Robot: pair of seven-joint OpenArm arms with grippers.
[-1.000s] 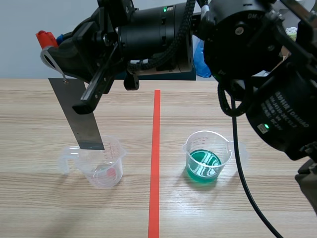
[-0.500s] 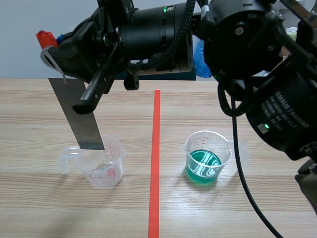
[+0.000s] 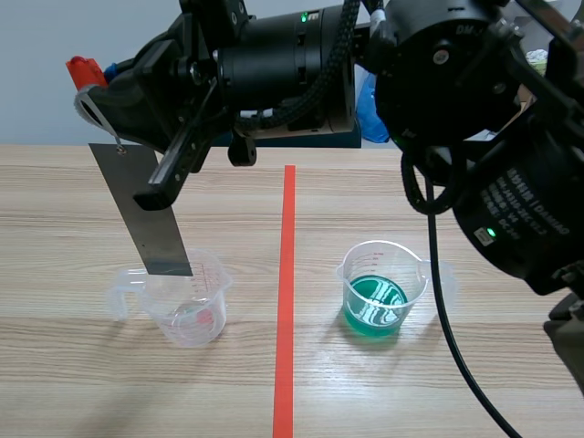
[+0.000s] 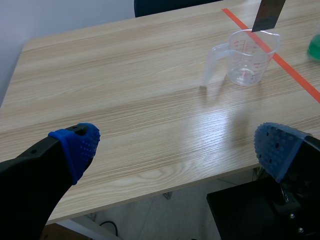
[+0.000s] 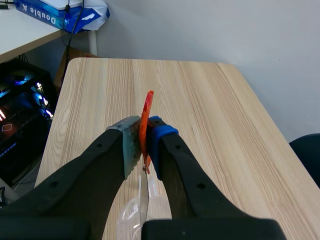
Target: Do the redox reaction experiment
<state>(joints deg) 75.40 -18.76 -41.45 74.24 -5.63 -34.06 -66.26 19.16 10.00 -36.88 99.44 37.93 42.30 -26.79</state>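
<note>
The right pincer [image 5: 144,132] is clamped on a red clip [image 5: 148,107], and the metal strip [image 3: 146,214] hangs from it over the empty beaker [image 3: 187,306], at 9 o'clock of the tape line. The strip's lower end is level with the rim; I cannot tell whether it is inside. The green beaker [image 3: 379,292] stands at 3 o'clock of the line.

The strip looks thin, stiff and light, so it is likely to swing; the clip is the sound place to hold it. Both beakers seem to be light plastic and easily tipped.

The left pincer [image 4: 177,146] gapes wide over the tabletop [image 3: 91,383] edge, holding nothing.
</note>
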